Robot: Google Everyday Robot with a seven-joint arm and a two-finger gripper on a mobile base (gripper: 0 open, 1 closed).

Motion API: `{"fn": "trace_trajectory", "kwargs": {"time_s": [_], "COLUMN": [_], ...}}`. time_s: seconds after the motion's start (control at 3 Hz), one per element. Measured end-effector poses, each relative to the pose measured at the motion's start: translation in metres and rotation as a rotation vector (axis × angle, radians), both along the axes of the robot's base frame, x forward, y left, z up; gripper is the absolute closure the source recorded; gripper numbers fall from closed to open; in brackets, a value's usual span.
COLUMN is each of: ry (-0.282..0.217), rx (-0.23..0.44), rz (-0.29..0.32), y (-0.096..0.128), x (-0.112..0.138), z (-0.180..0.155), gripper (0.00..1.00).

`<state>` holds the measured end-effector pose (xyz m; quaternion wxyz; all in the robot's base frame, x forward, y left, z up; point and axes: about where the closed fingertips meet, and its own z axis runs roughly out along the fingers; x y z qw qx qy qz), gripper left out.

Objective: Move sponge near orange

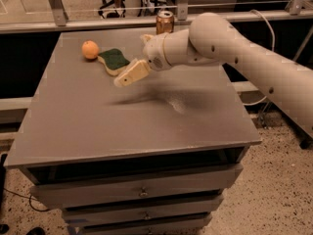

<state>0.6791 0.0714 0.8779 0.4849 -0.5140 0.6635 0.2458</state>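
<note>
Sponge (113, 60) beside orange (90, 49) on grey table (98, 131); claw (128, 75) near sponge, state unclear

The grey flat-topped table (146, 131), with drawers (142, 192) beneath, carried three things. The pincer (128, 75) hung over its far half. Just beyond and left of the pincer lay a flat, wavy-edged sponge (113, 59), dark green over pale yellow foam. A small round orange fruit (90, 49) sat just beside the sponge, farther left. A gold-brown drink can (165, 22) stood upright at the far edge, to the pincer's right.

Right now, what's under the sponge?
Just the grey table; the sponge lies flat on it beside the orange. The hand covers its near corner, hiding what's below there.
</note>
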Motion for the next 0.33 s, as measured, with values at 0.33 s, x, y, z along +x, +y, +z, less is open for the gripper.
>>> {"fn": "trace_trajectory", "kwargs": {"time_s": [0.33], "ry": [-0.045], "rx": [0.138], "rz": [-0.022], "y": [-0.0093], "x": [-0.0333], "z": [0.0037], "gripper": [0.00]}}
